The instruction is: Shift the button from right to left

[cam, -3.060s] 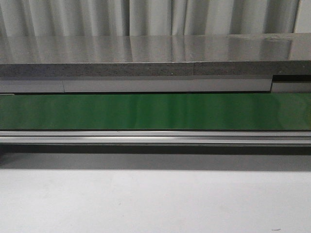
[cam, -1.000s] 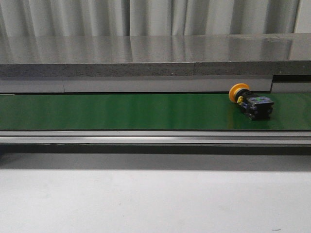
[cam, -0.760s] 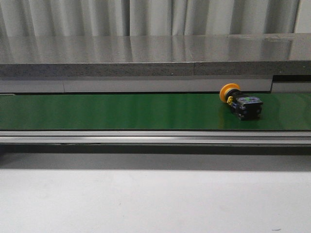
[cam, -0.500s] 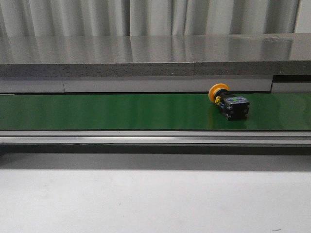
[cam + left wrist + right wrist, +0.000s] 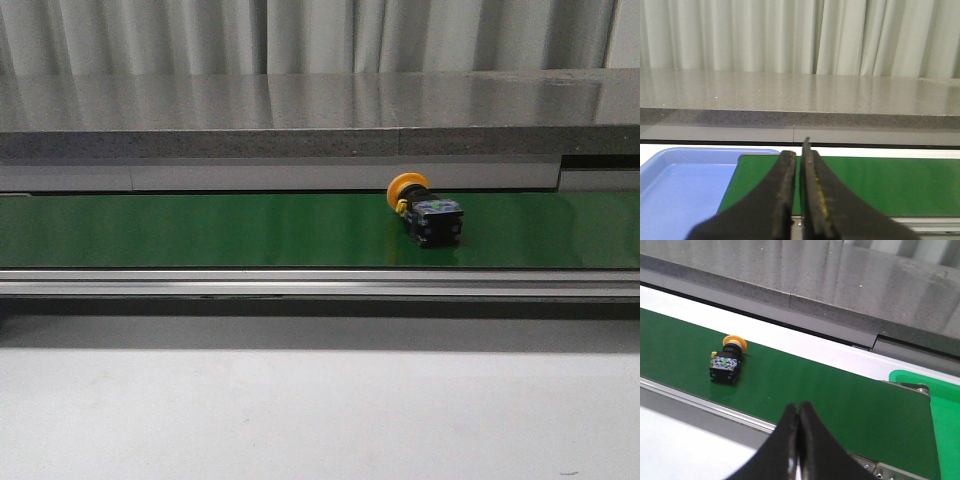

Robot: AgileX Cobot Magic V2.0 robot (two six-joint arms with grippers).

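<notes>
I see the button (image 5: pixel 424 212) lying on its side on the green conveyor belt (image 5: pixel 200 230), a little right of the belt's middle in the front view. Its yellow-orange mushroom cap points toward the far edge of the belt and to the left, and its black blocky body sits nearer to me, with a small green mark on the upper face. From the right wrist camera I get the same button (image 5: pixel 727 360) on the belt (image 5: pixel 840 395), cap toward the grey stone counter (image 5: pixel 850 285) behind it, nothing touching it.

The right gripper (image 5: pixel 799 412) hangs well apart from the button, over the near rail of the conveyor, and I read its fingers (image 5: pixel 788 432) as clenched together with nothing between them. Beside the belt's end in that view I can make out a bright green bin (image 5: pixel 930 390).

The left gripper (image 5: pixel 796 165) shows its fingers (image 5: pixel 784 185) drawn nearly together, only a thin slit between them, holding nothing. Past them lie the other end of the green belt (image 5: pixel 880 180) and a blue tray (image 5: pixel 685 185) just beside it. Pale curtains (image 5: pixel 790 35) hang behind the counter. In the front view neither arm appears; the white table (image 5: pixel 320 420) fills the foreground.
</notes>
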